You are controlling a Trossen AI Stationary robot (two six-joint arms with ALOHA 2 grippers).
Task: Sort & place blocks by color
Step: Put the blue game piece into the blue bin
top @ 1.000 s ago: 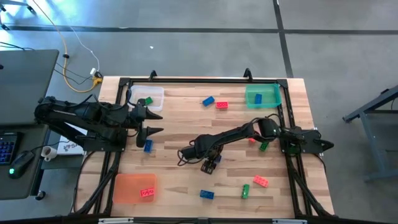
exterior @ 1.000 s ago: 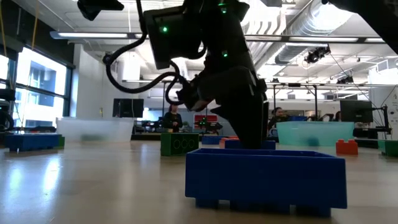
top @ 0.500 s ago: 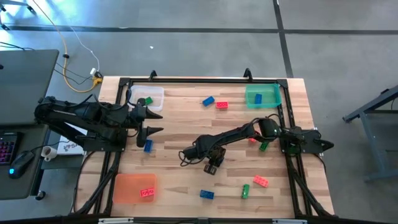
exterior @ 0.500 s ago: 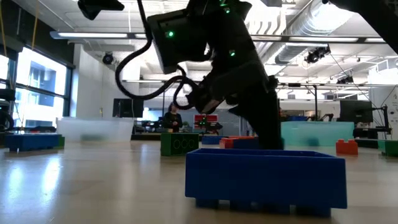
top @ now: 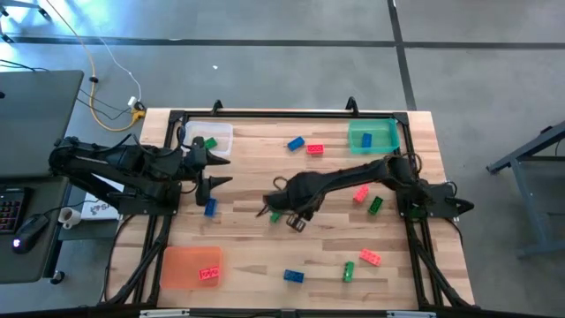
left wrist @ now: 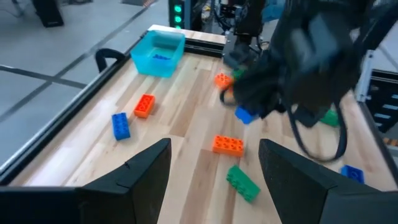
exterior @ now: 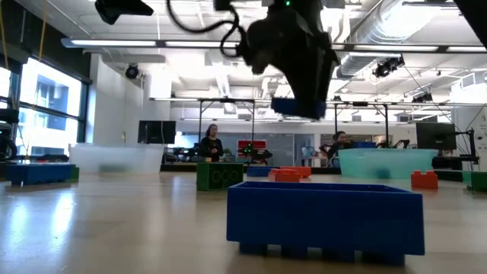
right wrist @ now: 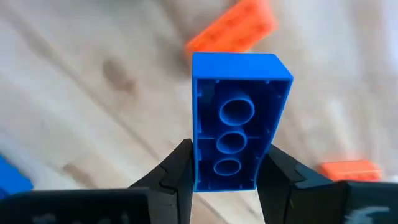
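My right gripper (top: 297, 220) hangs over the middle of the table, shut on a blue block (right wrist: 239, 115) that also shows in the low view (exterior: 297, 107) and the left wrist view (left wrist: 245, 115). My left gripper (top: 218, 173) waits open at the table's left side, next to another blue block (top: 209, 208) lying flat on the table. Loose blocks lie flat on the wood: green (top: 274, 215), red (top: 360, 194), green (top: 375, 205), red (top: 369, 257), green (top: 349, 271), blue (top: 293, 276), and a blue (top: 296, 143) and red (top: 315, 149) pair at the back. My right gripper pinches the blue block's two long sides (right wrist: 198, 163) between its two fingers (right wrist: 177, 171), at the end nearer the wrist. The block's hollow underside faces the wrist camera and its other end sticks out past the fingertips. It is lifted clear of the table, under fingers that come from above.
A clear tray (top: 219, 131) with a green block stands at the back left, a green tray (top: 386, 132) with a blue block at the back right, and an orange tray (top: 181, 265) with a red block at the front left. A black frame rims the table.
My right gripper has taken hold of a blue block at mid-table and risen with it, drifting a little toward the far edge. The block, on the table a second ago, now hangs clear above it. A green block beside the gripper has come into sight.
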